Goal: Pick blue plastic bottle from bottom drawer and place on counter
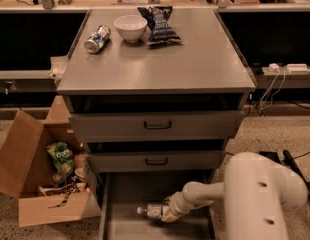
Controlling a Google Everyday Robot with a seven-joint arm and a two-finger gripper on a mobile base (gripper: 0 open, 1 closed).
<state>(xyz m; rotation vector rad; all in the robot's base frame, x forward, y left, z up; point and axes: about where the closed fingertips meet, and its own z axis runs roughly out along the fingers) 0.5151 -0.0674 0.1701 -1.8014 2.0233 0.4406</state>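
Note:
The blue plastic bottle lies on its side on the floor of the open bottom drawer, with its white cap pointing left. My gripper is down inside the drawer at the bottle's right end, touching or overlapping it. My white arm reaches in from the lower right. The counter is the grey cabinet top above the drawers.
On the counter stand a silver-and-blue can, a white bowl and a dark chip bag. Two drawers with dark handles sit above the open one. An open cardboard box with litter stands at the left. Cables lie at the right.

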